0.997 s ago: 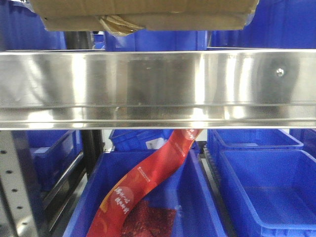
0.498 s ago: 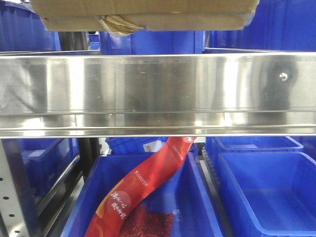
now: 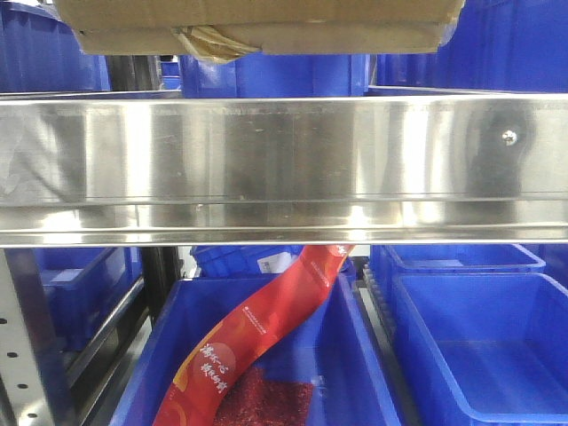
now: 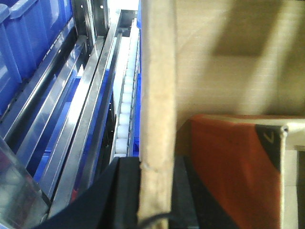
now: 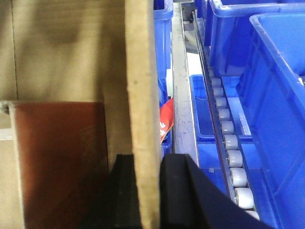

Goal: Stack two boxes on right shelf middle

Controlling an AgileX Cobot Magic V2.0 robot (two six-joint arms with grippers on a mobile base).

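Observation:
A brown cardboard box (image 3: 257,22) with peeling yellowish tape (image 3: 204,43) hangs at the top of the front view, above the shiny steel shelf lip (image 3: 284,160). My left gripper (image 4: 155,164) is shut on the box's left wall (image 4: 157,86), with one black finger on each side. My right gripper (image 5: 145,160) is shut on the opposite wall (image 5: 140,71) in the same way. An orange-red panel (image 4: 228,167) lies inside the box, seen also in the right wrist view as a reddish-brown panel (image 5: 62,157). Only one box is clearly told apart.
Blue plastic bins (image 3: 479,337) stand under the shelf, one holding a long red packet (image 3: 257,337). A perforated grey upright (image 3: 22,355) stands at the lower left. Roller tracks (image 5: 228,143) and steel rails (image 4: 86,124) run beside the box, with more blue bins (image 5: 271,71) to the right.
The shelf lip sits slightly lower in the front view than one second ago, while the box keeps its place at the top. Almost nothing moved in the last half second.

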